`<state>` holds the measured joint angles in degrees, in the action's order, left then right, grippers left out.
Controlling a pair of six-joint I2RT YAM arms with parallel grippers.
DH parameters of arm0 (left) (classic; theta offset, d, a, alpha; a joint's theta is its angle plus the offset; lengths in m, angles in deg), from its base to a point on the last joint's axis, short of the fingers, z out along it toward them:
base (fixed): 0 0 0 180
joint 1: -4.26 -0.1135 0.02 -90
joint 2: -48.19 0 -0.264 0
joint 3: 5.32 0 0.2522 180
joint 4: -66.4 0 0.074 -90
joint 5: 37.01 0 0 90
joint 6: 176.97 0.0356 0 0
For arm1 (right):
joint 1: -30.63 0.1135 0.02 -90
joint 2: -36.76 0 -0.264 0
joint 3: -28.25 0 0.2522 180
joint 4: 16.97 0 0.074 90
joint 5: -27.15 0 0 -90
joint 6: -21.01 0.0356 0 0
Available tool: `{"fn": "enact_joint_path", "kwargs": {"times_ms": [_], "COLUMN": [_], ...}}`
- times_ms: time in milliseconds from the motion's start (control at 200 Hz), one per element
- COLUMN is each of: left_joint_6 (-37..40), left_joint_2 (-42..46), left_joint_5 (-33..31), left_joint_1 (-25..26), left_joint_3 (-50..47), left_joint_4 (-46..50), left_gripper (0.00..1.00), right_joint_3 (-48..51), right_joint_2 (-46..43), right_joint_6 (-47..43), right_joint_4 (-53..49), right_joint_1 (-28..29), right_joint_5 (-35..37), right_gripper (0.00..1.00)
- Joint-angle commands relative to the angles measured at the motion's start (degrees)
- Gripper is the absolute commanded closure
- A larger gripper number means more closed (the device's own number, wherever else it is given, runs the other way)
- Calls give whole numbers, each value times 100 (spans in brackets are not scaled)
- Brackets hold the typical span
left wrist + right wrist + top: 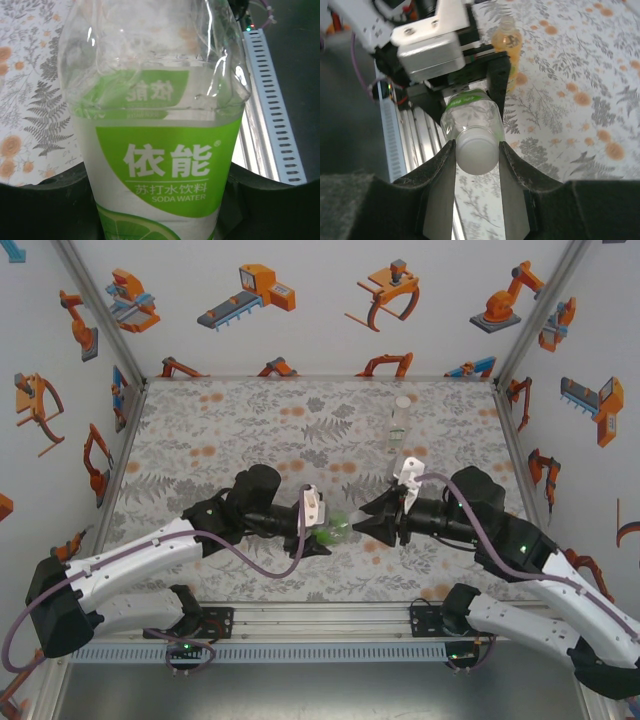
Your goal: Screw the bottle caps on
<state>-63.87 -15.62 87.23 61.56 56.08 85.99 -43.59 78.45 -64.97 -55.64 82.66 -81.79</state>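
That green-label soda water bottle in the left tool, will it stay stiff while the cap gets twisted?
Probably not: the green-label bottle has a creased clear wall above its label, so it may buckle in the left tool. No liquid shows inside, so likely light. With the right tool on the white cap, the smooth body might slip round.

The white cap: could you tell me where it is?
In the right wrist view, the white cap sits at centre, pinched by the right gripper, on the green-labelled bottle.
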Motion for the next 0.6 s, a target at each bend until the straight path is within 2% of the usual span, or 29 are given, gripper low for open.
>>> {"fn": "enact_joint_path", "kwargs": {"times_ms": [0, 290, 486, 596], "left_joint_6": [-48, -158, -159, -166], "left_joint_2": [107, -21, -96, -112], "left_joint_5": [-355, -932, -1059, -1088], "left_joint_1": [51, 53, 53, 52], "left_joint_3": [-33, -42, -14, 0], "left_joint_4": [-759, -1080, -1083, -1041], "left_gripper": [100, 100, 100, 100], "right_joint_3": [141, -25, -163, -230], "right_joint_2": [48, 387, 673, 711], "right_joint_6": [1974, 4699, 5004, 4981], "right_joint_4": [517, -234, -296, -396], "right_joint_1": [18, 18, 18, 16], "right_joint_5": [1364, 2527, 2292, 2357], "right_gripper": [100, 100, 100, 81]}}
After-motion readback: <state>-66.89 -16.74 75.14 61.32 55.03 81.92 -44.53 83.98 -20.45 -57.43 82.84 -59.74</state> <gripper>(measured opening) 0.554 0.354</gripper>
